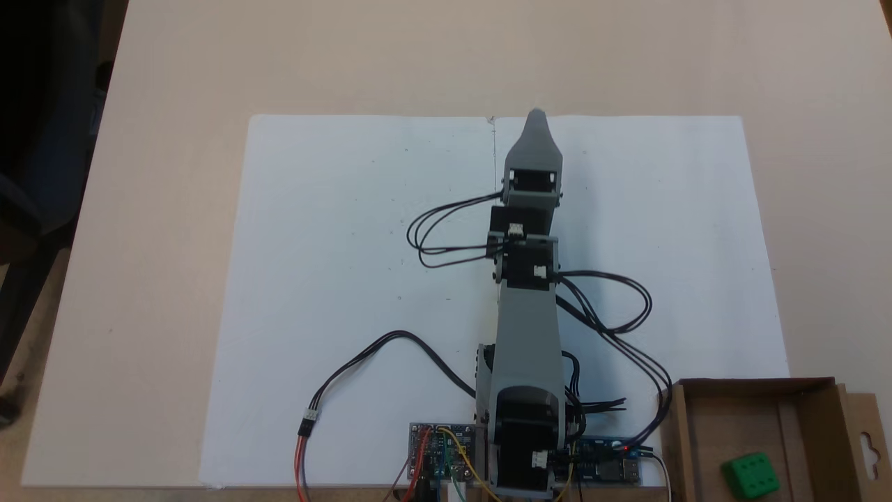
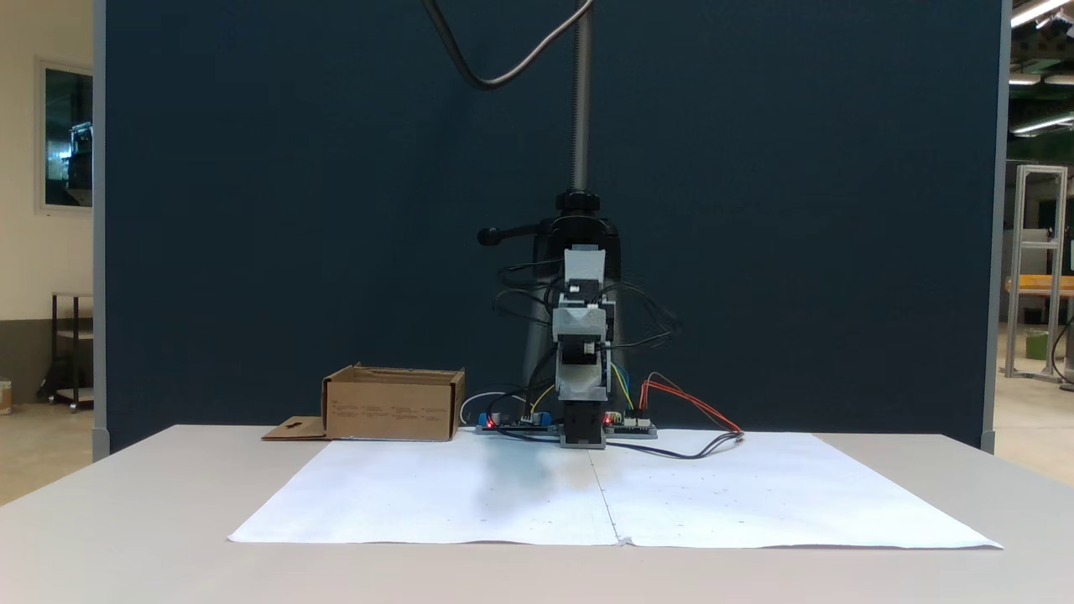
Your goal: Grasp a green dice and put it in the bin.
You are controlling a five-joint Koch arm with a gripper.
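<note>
Nearest the base of the arm in the fixed view from above, the bin (image 1: 759, 425) sits at the lower right corner, over a corner of the white paper sheet (image 1: 348, 293), its side flap (image 1: 867, 439) with the hang-hole folded outward. The green dice (image 1: 750, 475) lies on the bin's floor, near the wall closest to the camera edge, so judging from this the drop looks done and what remains is at most a return to rest. Beside the bin, the circuit boards (image 1: 446, 450) and looping black cables (image 1: 613, 307) crowd the arm's base, probably why the bin stands to one side, within the arm's swing but out of the wiring. Farther out, the arm stretches straight along the seam of the paper, well apart from the bin, and ends in the gripper (image 1: 536, 122). From above only one tapered grey jaw shows, the other hidden beneath it, so I cannot tell how far apart the jaws stand; nothing green is visible at the tip. In the fixed view from the front, the bin (image 2: 393, 405) stands left of the arm.
</note>
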